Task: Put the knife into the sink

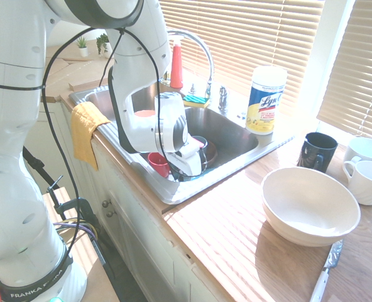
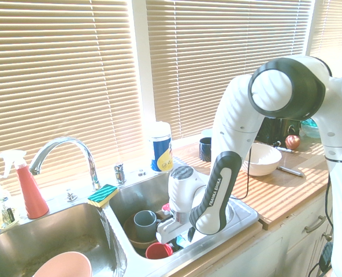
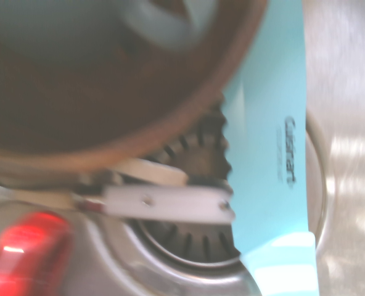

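In the first exterior view, a silver-bladed knife with a whitish handle (image 1: 327, 270) lies nearest on the wooden counter (image 1: 236, 251), its blade tip beside the large white bowl (image 1: 310, 204). Behind the bowl stand a dark mug (image 1: 317, 151) and two white mugs (image 1: 368, 179).

The arm reaches over the stainless steel sink (image 1: 233, 135), and its gripper (image 1: 190, 168) is low in the basin on the counter side. Whether it is spread or pressed together cannot be told. The turquoise knife (image 3: 269, 142) is down in that basin, its wavy edge over the drain (image 3: 198, 240), next to a brown bowl (image 2: 137, 235) holding a grey-blue mug (image 2: 145, 225). A red cup (image 2: 158, 250) sits near the gripper; a white handle (image 3: 167, 204) crosses the drain.

Beyond the basin stand the Lysol canister (image 1: 265, 100) and curved faucet (image 1: 205, 53), with a sponge (image 1: 195, 100) and a red spray bottle (image 1: 176, 65); small potted plants (image 1: 82, 47) are farthest.
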